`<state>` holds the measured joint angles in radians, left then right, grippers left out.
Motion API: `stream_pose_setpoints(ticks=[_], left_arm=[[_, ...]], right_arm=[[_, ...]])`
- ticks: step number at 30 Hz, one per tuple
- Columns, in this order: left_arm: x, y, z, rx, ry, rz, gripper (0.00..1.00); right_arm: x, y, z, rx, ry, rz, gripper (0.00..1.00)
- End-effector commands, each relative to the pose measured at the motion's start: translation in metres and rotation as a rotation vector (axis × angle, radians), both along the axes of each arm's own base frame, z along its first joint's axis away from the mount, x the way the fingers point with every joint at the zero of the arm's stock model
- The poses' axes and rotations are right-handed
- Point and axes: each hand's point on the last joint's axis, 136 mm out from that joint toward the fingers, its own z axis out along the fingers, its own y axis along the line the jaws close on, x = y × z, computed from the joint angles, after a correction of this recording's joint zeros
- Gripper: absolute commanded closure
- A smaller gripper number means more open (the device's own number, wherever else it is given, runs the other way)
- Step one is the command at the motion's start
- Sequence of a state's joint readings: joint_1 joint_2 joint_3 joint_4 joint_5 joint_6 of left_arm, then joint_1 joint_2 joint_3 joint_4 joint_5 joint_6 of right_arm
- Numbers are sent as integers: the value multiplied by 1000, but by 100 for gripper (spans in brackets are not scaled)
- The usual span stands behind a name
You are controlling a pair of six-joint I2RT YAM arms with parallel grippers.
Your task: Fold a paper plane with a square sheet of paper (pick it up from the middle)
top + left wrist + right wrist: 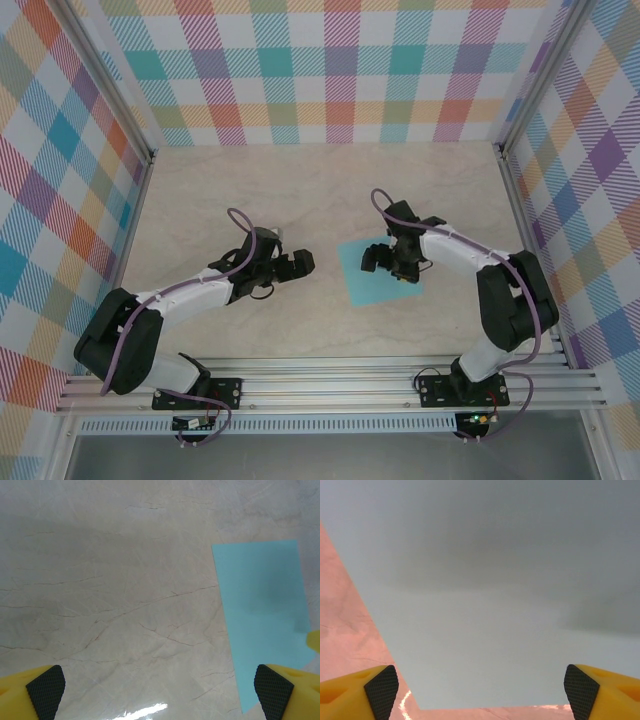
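Note:
The square sheet of paper [362, 288] is light blue and lies flat on the marble tabletop right of centre, with no fold showing. My right gripper [386, 262] hovers low over its upper right part, open. In the right wrist view the sheet [490, 610] looks pale grey and spreads between the wide-apart fingertips of the right gripper [481, 692]. My left gripper [294, 265] stands open just left of the sheet, apart from it. In the left wrist view the sheet [262, 610] lies to the right, its edge reaching the right finger pad [272, 692] of the left gripper [160, 692].
Checked walls [330, 70] with aluminium posts enclose the table on three sides. A metal rail [330, 385] carrying both arm bases runs along the near edge. Bare marble tabletop [300, 190] stretches behind and between the arms.

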<state>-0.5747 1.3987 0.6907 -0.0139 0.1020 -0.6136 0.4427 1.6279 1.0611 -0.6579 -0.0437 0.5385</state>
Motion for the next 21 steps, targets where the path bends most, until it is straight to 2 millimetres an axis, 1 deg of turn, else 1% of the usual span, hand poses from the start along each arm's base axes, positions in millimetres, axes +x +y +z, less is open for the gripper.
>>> stream_pose_setpoints(ticks=[1,4,5,11,14,21], left_arm=[[10,-9,18,-27,-70,1,0],[12,-12,20,-52,-79,7,0],[13,-13,19,-61,-78,10,0],[12,-26,17,-93,-41,-19,0],[12,-31,15,-92,-35,-25,0],[13,-36,12,-86,-25,-35,0]], right_arm=[[7,-18,8,-166,-15,172,8],[10,-11,2,-170,23,260,5],[12,-9,1,-166,28,273,0],[16,0,-10,-144,74,305,0],[18,1,-16,-161,93,303,0],[24,4,-18,-196,102,314,0]])
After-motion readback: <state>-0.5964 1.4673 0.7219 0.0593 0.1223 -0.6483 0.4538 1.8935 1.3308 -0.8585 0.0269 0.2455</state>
